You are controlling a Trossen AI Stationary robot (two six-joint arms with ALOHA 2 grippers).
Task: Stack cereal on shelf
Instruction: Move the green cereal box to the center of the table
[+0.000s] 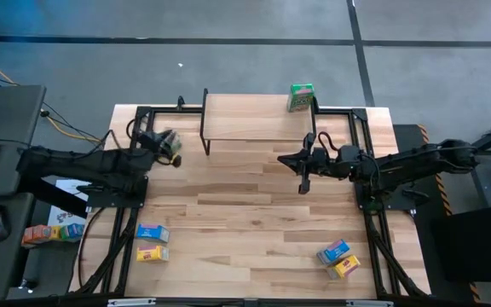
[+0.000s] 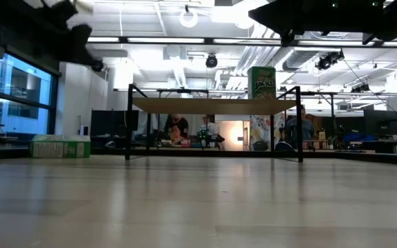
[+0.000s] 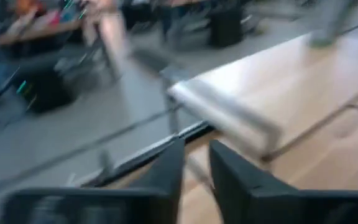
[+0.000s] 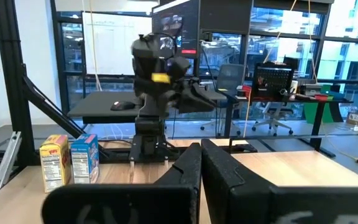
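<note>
One green cereal box (image 1: 301, 96) stands upright on the shelf (image 1: 258, 124), at its far right corner. Another green box (image 2: 60, 147) lies flat on the table, left of the shelf. My left gripper (image 1: 167, 145) hangs above that box, its fingers (image 3: 166, 174) slightly open with nothing between them, pointing toward the shelf's left end. My right gripper (image 1: 285, 159) is shut and hovers over the table just in front of the shelf's right part. A blue box (image 1: 152, 233) and a yellow box (image 1: 152, 252) rest near the front left, and another blue box (image 1: 333, 252) and yellow box (image 1: 345, 267) near the front right.
Black frame rails (image 1: 126, 222) run along the table's left and right sides. The shelf's thin black legs (image 2: 128, 124) stand on the tabletop, with free room beneath and in front of it. A side desk (image 1: 7, 145) with loose items stands off the table's left, and people show in the room behind.
</note>
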